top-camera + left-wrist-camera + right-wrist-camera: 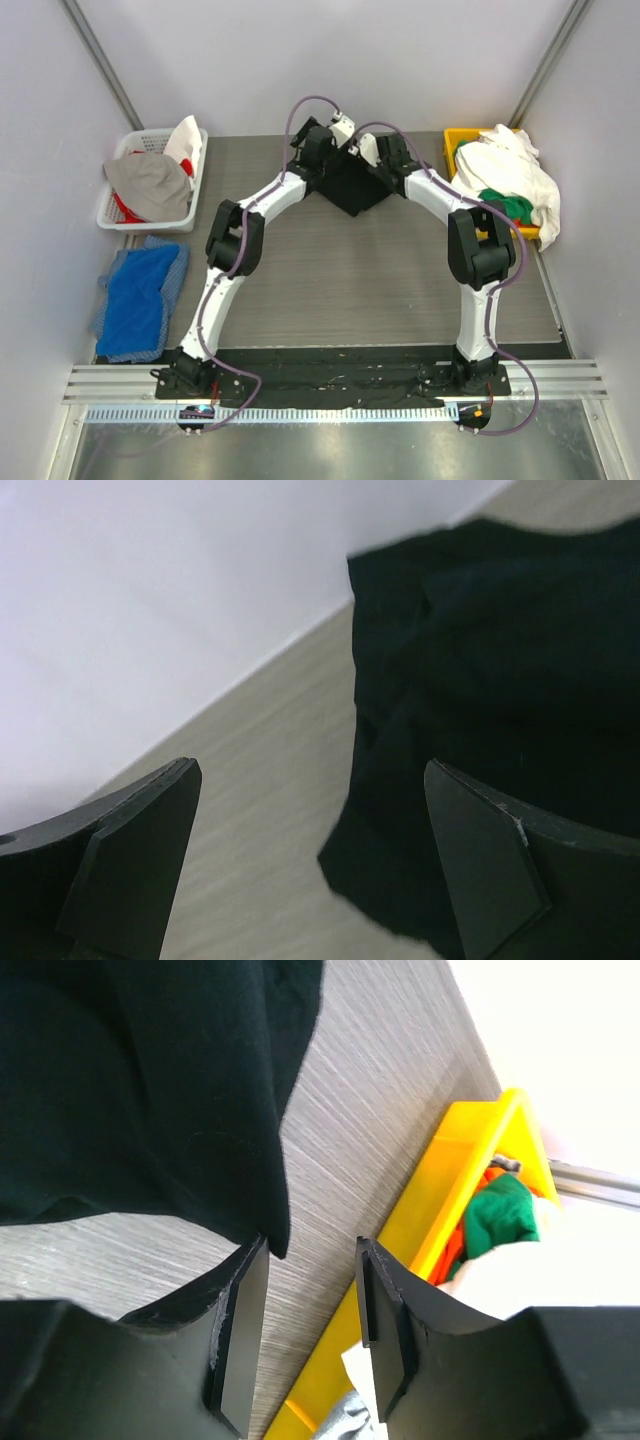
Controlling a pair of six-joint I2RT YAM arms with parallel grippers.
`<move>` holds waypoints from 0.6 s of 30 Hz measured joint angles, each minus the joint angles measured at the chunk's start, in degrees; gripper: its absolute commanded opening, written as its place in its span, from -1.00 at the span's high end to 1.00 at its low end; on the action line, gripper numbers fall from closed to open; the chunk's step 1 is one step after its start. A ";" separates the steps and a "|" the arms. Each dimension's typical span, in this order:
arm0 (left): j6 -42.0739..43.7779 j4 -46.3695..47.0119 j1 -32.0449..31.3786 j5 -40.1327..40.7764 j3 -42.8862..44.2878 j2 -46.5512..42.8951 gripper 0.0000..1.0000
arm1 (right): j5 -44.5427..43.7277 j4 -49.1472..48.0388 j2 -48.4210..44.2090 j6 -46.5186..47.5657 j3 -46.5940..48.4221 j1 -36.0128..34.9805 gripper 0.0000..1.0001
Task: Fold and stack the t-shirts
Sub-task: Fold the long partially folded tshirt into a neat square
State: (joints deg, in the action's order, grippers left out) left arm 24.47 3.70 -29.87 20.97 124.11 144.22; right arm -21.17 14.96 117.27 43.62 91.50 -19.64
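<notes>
— How far along?
— I'd say the black shirt point(352, 185) is still crumpled, on the tabletop point(350, 285) left of the yellow bin point(455, 140). Both jaws spread, empty.
— What's left?
— That one, plus white shirt point(510, 160) and green shirt point(505, 205) heaped in that bin, unfolded; a blue stack lies at the left.

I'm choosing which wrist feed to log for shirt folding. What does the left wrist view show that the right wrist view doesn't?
Only the left wrist view: the left tool, open beside the shirt. Only the right wrist view: the yellow plastic bin holding a green fabric garment and white cloth, and the right tool, open. Both: the crumpled black fabric t-shirt lying on the grey wood-grain table.
</notes>
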 measured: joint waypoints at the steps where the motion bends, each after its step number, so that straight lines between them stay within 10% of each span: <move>1: -0.37 -0.63 0.00 -0.04 -2.29 -1.70 -0.99 | -0.48 0.02 0.04 0.00 0.15 0.00 0.05; 18: -4.15 -7.74 0.00 -5.18 -7.48 -11.04 -1.00 | -8.81 -1.53 11.10 -0.42 8.37 2.34 0.05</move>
State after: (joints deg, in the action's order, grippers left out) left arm 20.32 -4.03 -29.87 15.79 116.64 133.19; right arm -29.98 13.43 128.38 43.20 99.88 -17.30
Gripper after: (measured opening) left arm 0.996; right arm 0.472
